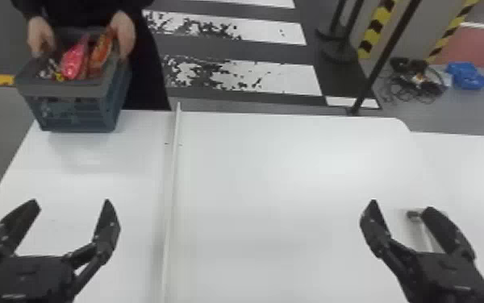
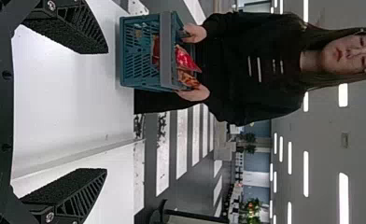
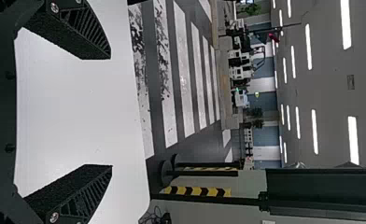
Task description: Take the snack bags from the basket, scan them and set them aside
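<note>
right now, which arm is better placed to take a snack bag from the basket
Left, likely: the left fingers are open, empty and nearer the basket; the right fingers, also open, sit farther off.

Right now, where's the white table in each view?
Head view: white table across the lower part, with the basket at its far left corner.
Left wrist view: past the left gripper, the basket at its far edge.
Right wrist view: past the right gripper.
Shared landmark: the striped floor beyond the table's far edge.
</note>
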{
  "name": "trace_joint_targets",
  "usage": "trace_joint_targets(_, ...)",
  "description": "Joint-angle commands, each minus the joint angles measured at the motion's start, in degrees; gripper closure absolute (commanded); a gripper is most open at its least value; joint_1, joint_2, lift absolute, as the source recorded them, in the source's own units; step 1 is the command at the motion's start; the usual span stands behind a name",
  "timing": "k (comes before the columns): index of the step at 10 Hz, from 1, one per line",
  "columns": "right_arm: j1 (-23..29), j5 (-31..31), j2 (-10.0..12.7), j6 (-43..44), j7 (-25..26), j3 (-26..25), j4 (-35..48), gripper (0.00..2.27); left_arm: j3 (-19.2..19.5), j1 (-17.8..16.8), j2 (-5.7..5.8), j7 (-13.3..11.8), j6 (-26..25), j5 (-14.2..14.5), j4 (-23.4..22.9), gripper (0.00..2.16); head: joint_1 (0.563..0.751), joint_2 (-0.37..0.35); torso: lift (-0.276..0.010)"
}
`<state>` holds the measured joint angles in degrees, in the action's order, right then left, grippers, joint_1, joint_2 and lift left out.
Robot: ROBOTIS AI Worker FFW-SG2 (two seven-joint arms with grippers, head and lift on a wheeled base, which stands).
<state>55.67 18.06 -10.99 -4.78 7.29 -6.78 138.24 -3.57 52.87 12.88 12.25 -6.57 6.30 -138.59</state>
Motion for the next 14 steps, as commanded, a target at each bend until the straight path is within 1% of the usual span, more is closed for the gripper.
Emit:
trace_joint_targets(1,-0.12,0.22,0.00,-0.28,0.00,0.01,0.02,0.09,-0.03,0.39,0.04,0.32,6.61,-0.41,1.21,0.09,0.695,-0.109,-0.075)
trace_joint_targets(2,-0.30,0.22,0.00,-0.45,0.00,0.10,-0.07,0.09,-0.38,0.66,0.22,0.32,9.95,-1.12,1.92,0.10,0.695,-0.106,-0.075)
trace_joint_targets(3,-0.30,0.22,0.00,-0.45,0.00,0.01,-0.07,0.09,-0.65,0.66,0.22,0.32,11.18,-1.47,2.36,0.10,0.695,-0.105,-0.075)
trace_joint_targets(7,-0.39,0.22,0.00,-0.45,0.00,0.01,-0.07,0.09,-0.65,0.57,0.30,-0.12,9.95,-1.38,2.36,0.10,0.695,-0.112,-0.075)
trace_joint_targets(11,-0.39,0.66,0.00,-0.45,0.00,-0.08,-0.07,0.09,-0.65,0.57,0.22,-0.20,9.77,-1.29,2.36,0.09,0.695,-0.115,-0.075)
trace_joint_targets(14,-0.12,0.66,-0.26,-0.45,-0.08,-0.17,0.02,0.10,-0.56,0.57,0.39,-0.47,9.60,-1.38,2.18,0.10,0.695,-0.117,-0.075)
